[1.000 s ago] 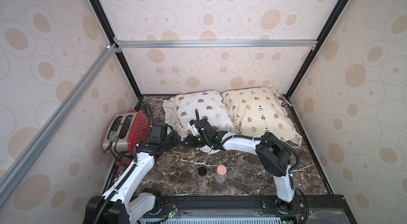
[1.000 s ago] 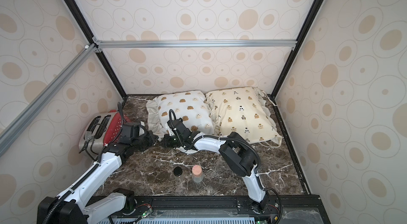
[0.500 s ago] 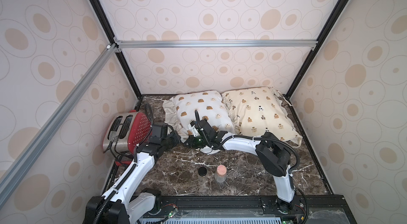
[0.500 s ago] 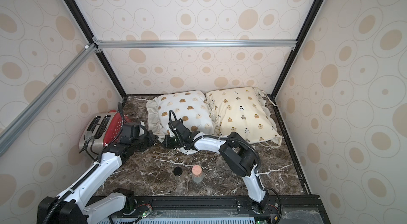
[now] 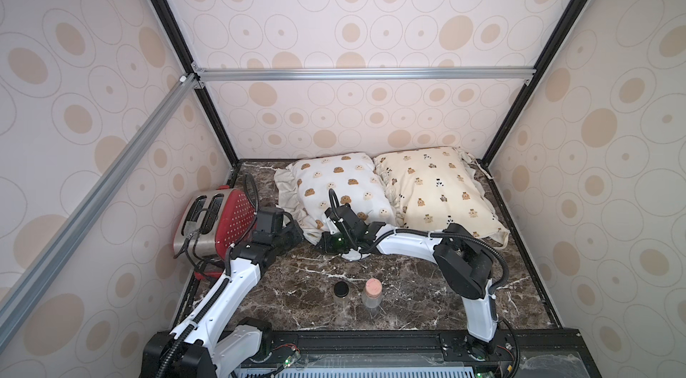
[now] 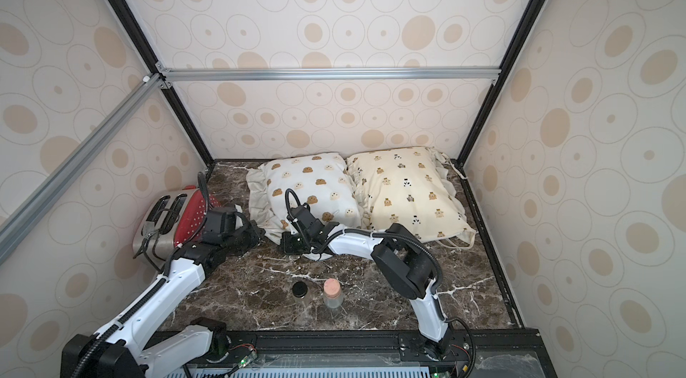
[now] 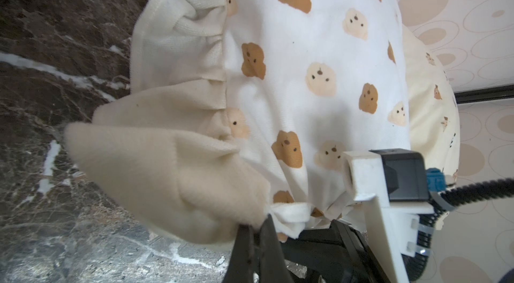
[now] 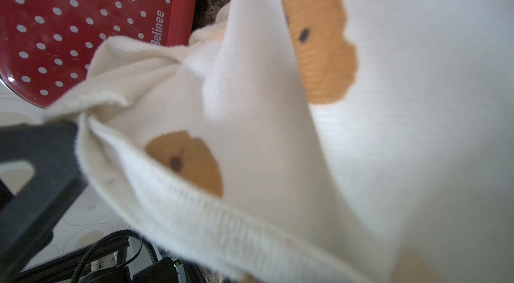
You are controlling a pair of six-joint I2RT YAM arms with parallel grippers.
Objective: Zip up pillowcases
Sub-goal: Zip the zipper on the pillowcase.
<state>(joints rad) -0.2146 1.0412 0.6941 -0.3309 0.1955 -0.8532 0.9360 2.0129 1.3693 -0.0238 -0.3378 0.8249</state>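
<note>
A booth is formed by walls (image 5: pixel 352 16) papered in cream with beige ovals and thin rings; black corner posts (image 5: pixel 173 34) and aluminium bars (image 5: pixel 363 73) are seen in both top views. The floor of the booth is taken up by a table (image 5: pixel 415 283) of dark brown marble crossed by white veins.

Two stuffed pillowcases are laid side by side against the back wall, touching along one ruffled edge; the white pillowcase (image 5: pixel 341 187) (printed with brown and cream blobs) is placed toward the robot's left, and the cream pillowcase (image 5: pixel 438 187), printed with small bears and pandas, toward its right. A red toaster (image 5: pixel 219 216) dotted with white is stood at the left edge of the table, near the white pillowcase; a black-capped jar (image 5: pixel 341 292) and a cork-stoppered jar (image 5: pixel 372 292) are set just beside each other near the front.

The left gripper (image 7: pixel 254 230) is clenched on the cream ruffle (image 7: pixel 167 162) at the near left corner of the white pillowcase, as is shown in the left wrist view; the fabric is bunched at its tips. The right gripper (image 5: pixel 323 243) is held against the near edge of the same pillowcase, close to the left one; its jaws are closed, but what is caught between them cannot be told, the right wrist view being filled with blurred white fabric.
</note>
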